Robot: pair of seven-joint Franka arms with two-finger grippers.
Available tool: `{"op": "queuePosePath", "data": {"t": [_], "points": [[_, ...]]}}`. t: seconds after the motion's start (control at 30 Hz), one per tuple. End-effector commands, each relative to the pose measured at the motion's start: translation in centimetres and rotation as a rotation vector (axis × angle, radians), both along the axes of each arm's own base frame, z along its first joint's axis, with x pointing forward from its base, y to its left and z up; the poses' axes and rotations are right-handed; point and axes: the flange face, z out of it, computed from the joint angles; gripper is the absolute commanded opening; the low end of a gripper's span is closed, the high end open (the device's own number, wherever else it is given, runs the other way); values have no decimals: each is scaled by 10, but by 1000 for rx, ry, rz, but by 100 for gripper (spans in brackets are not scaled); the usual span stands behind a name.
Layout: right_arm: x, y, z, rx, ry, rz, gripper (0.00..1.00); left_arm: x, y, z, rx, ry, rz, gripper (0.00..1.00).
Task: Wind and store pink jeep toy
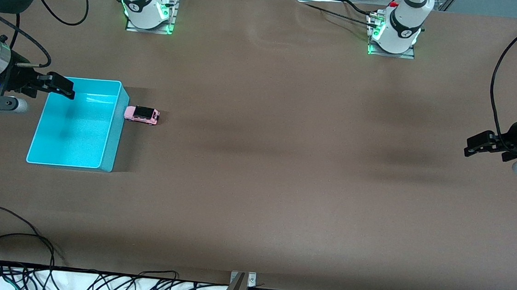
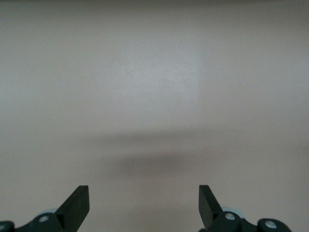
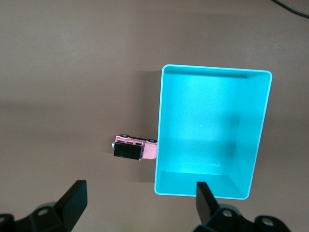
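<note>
Tangled black cables (image 1: 22, 274) edge the brown matte tabletop (image 1: 282, 188). Farther off, the turquoise plastic rectangular bin (image 1: 111, 145) sits at the right arm's end, the tiny pink jeep toy (image 1: 142, 114) on the table against its wall. Right gripper (image 1: 62, 88) hangs spread over the bin; left gripper (image 1: 477, 147), spread, waits over bare table.

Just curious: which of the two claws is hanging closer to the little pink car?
The right gripper, open above the turquoise bin's edge beside the pink car. The left gripper waits open at the table's other end.

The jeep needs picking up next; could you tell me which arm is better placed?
Right: its open gripper hovers over the bin beside the jeep; the left gripper waits at the table's other end.
</note>
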Motion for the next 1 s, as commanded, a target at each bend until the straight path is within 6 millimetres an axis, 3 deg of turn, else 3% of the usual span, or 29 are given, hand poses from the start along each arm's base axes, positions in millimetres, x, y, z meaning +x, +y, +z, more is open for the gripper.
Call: {"op": "queuePosePath", "data": {"t": [0.0,0.3,0.47,0.63,0.97], "points": [[5,-1,-7,-13,20,-11,100,-8,-2,5,-14,1,-21,100],[16,-5,-32,-19,47,-21,100,-8,-2,4,-14,4,-19,100],[10,-8,-51,-15,44,-41,100,-8,-2,4,-14,4,-19,100],[-16,-6,-79,-26,0,-64,100,-8,-2,3,-14,6,-19,100],[-49,10,-131,-40,-46,-144,100,-8,-2,3,-14,7,-19,100]]}}
